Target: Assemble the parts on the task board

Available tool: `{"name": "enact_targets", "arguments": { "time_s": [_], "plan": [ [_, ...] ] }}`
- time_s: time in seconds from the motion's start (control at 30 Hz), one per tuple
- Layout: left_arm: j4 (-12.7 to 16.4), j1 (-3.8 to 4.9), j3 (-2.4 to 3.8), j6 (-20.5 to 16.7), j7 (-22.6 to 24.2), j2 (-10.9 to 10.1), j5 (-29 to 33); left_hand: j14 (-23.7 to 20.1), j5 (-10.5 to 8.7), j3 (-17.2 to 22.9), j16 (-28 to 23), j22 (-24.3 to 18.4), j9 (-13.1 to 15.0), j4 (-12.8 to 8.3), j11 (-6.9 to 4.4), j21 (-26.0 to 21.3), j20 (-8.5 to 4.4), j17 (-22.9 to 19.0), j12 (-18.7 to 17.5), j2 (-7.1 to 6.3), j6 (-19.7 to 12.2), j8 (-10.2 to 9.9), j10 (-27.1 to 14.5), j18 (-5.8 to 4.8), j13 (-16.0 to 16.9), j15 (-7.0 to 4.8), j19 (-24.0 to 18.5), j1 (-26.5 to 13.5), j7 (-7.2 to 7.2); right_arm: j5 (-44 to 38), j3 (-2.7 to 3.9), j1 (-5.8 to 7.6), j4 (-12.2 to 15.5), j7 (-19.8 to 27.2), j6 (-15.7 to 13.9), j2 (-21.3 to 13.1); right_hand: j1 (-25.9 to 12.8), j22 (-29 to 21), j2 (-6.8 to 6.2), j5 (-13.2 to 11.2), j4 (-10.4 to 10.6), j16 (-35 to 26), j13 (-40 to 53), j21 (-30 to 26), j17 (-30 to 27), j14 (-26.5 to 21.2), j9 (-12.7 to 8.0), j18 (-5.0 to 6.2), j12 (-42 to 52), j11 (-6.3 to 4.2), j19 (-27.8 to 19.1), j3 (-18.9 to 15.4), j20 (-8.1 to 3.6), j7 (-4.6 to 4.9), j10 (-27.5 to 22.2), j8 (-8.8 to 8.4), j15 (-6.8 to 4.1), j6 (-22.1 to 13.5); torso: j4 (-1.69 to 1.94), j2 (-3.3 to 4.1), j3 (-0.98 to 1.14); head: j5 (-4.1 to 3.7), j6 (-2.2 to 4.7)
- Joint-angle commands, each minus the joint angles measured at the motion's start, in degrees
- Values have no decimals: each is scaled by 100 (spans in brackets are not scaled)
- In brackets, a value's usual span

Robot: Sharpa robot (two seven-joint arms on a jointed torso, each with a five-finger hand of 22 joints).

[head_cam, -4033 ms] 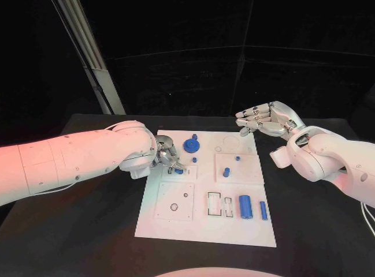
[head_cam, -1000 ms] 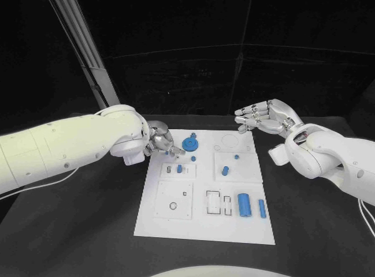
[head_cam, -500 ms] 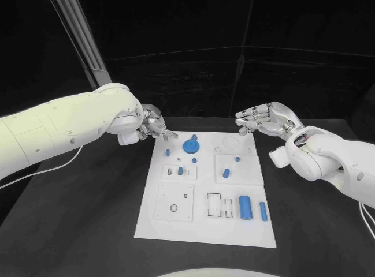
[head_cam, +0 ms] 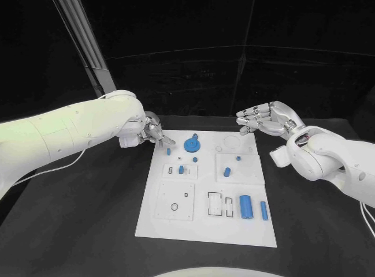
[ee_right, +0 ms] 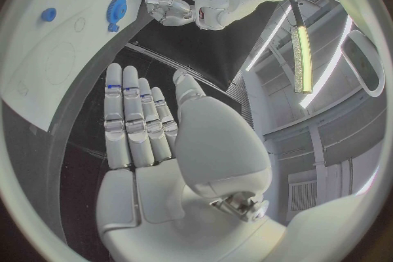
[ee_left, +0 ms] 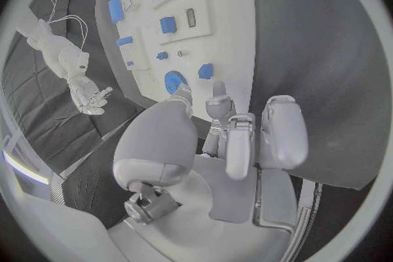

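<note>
The white task board (head_cam: pixel 205 222) lies in the middle of the black table. On it are a blue gear (head_cam: pixel 192 144), a small blue part (head_cam: pixel 168 152) near the far left edge, a blue part (head_cam: pixel 181 169) standing in the left block, another (head_cam: pixel 226 171) in the right block, and a blue cylinder (head_cam: pixel 245 205) beside a thin blue bar (head_cam: pixel 263 210). My left hand (head_cam: pixel 149 131) hovers off the board's far left corner, loosely curled and holding nothing (ee_left: pixel 225 137). My right hand (head_cam: pixel 266 122) hangs above the far right corner, fingers straight, palm bare (ee_right: pixel 143 124).
A slanted metal post (head_cam: pixel 85 46) rises behind the table at the far left. Bare black tabletop (head_cam: pixel 87 213) surrounds the board on both sides. The left wrist view shows the gear (ee_left: pixel 173 82) and the board's edge (ee_left: pixel 233 19) just beyond my fingertips.
My left hand has lifted off the board's left block and drawn back toward the far left corner, uncovering the blue parts there. The right hand has stayed where it was.
</note>
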Motion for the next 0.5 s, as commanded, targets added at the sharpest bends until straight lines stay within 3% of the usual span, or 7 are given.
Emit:
{"name": "enact_targets", "arguments": {
  "time_s": [0.03,0.5],
  "plan": [
    [-66,0,-11,-17,239,44,-166,596,-24,-49,18,22,12,-10,0,29,-13,1509,31,8,42,36,52,63,20,-31,32,-62,-2,20,4,10,22,74,41,7,-65,-12,-6,50,-3,0,-2,-24,-11,-44,9,22,35,-12,27,-42,27,-16,-45,17,9,-41,0,-1,4,4,-8],
    [-102,-17,-29,218,268,149,-176,596,-11,-97,18,66,37,-61,-26,61,-32,1509,59,81,77,92,95,54,52,-52,50,130,-29,20,4,10,-3,75,42,26,-65,-12,-6,50,-3,0,-2,-24,-11,-44,9,22,35,-12,27,-42,27,-16,-45,17,9,-41,5,-11,8,7,-36]
  ]
}}
